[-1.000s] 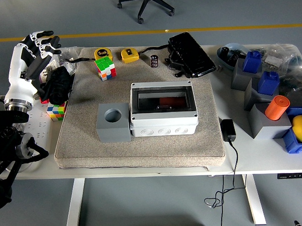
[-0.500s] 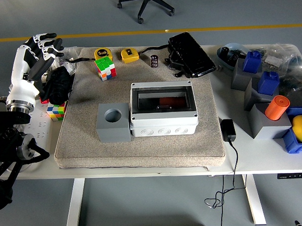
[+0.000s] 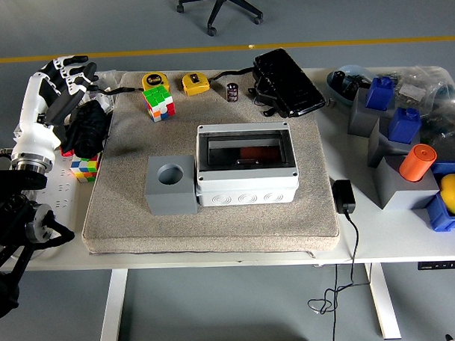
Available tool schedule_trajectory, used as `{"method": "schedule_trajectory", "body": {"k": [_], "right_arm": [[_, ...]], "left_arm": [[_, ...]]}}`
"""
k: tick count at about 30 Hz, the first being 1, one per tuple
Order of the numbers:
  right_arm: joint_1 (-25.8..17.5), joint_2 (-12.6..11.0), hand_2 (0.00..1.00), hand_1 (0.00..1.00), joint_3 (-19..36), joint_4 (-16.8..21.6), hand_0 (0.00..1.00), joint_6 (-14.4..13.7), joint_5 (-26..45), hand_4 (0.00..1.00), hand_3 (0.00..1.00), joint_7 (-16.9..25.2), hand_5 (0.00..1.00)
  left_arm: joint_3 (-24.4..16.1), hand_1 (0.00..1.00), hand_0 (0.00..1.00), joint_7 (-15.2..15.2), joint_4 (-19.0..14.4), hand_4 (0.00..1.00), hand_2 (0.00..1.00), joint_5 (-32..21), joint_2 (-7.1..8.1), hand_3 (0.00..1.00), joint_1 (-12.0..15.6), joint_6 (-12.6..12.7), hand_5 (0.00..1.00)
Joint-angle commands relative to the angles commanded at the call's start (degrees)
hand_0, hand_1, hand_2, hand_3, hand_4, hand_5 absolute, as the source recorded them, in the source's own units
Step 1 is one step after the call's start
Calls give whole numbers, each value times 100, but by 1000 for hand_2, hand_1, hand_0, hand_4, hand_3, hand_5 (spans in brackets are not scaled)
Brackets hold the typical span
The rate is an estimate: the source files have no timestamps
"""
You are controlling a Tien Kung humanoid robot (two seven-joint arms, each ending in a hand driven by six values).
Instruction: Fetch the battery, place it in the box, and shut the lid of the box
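The left hand (image 3: 60,86) hangs above the desk's (image 3: 364,229) far left corner, fingers spread, holding nothing – the small dark cylindrical battery (image 3: 232,92) stands well apart on the beige mat (image 3: 214,219), beyond the grey box (image 3: 247,164) – its lid open

White table (image 3: 215,255): grey mat (image 3: 214,208) centre, blue bins (image 3: 446,215) right, charger (image 3: 343,196).

Rough beige cloth mat (image 3: 214,216); smooth matt plastic box (image 3: 247,186); glossy black case (image 3: 288,82)
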Motion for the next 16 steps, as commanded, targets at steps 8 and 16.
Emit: {"method": "schedule_trajectory", "body": {"k": [8,16], "right_arm": [[-44,22,626,633,9,-9,599,5,4,979,575,3,565],[-97,37,626,633,4,-18,597,20,6,979,576,10,565]], "left_arm": [[11,535,458,124,1,864,534,47,1,585,29,-46,384],[22,536,458,215,-4,865,534,107,8,585,68,-93,386]]}}
